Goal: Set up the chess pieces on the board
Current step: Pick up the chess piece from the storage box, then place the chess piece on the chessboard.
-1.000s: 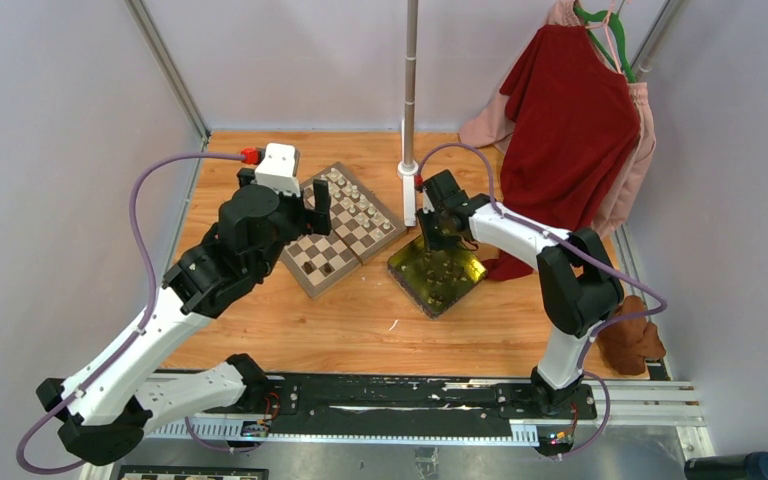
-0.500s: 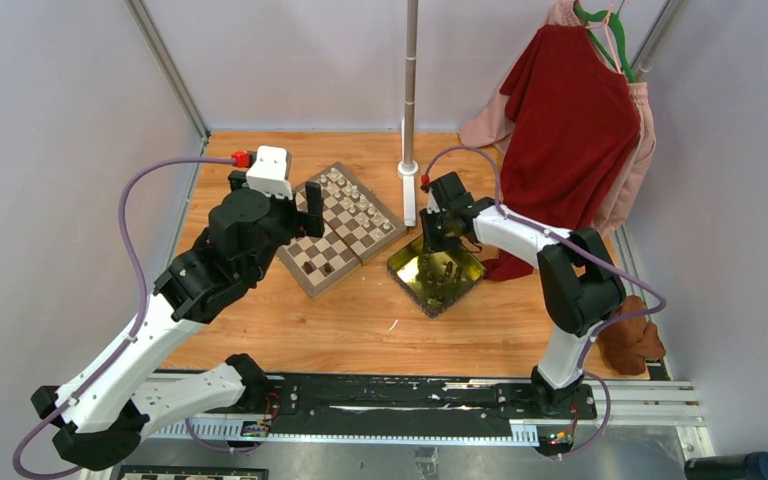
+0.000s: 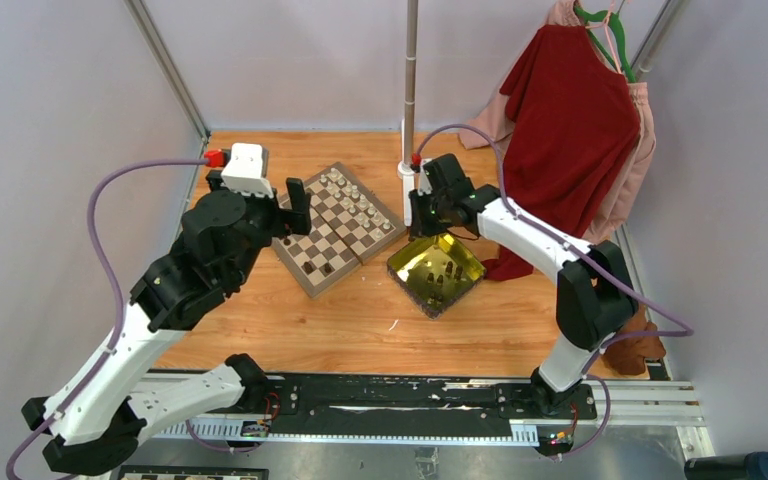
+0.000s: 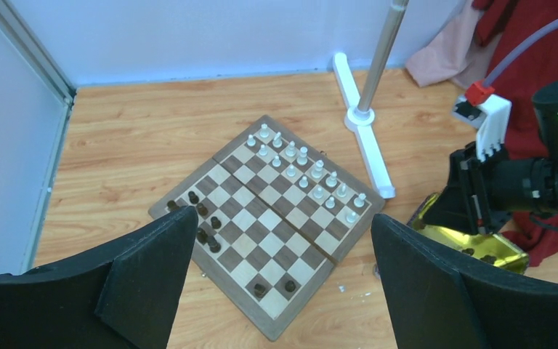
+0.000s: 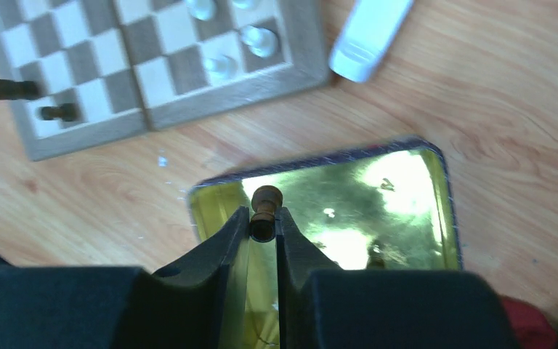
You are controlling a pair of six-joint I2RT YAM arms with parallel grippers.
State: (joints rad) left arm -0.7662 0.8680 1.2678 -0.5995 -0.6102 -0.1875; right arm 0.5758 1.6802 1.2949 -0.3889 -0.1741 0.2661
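The board (image 3: pixel 322 197) lies at the table's back centre and shows whole in the left wrist view (image 4: pixel 241 195). Several cream-white chess pieces (image 4: pixel 304 182) stand on its far half. Several dark brown pieces (image 4: pixel 205 218) stand at its near left, two more (image 4: pixel 272 288) at the near corner. My right gripper (image 5: pixel 263 220) is shut on a dark brown piece (image 5: pixel 265 203) and holds it above the shiny yellow tray (image 5: pixel 407 182). My left gripper (image 4: pixel 280 240) is open and empty, above the board's near left side (image 3: pixel 295 200).
The yellow tray (image 3: pixel 470 270) with a few dark pieces sits right of the board. A white pole base (image 3: pixel 408 190) stands behind it. Red and pink clothes (image 3: pixel 570 110) hang at the back right. A brown cloth (image 3: pixel 632 340) lies at the right edge.
My right gripper has risen out of the tray with a dark brown piece in it. My left arm has drawn back a little to the left.
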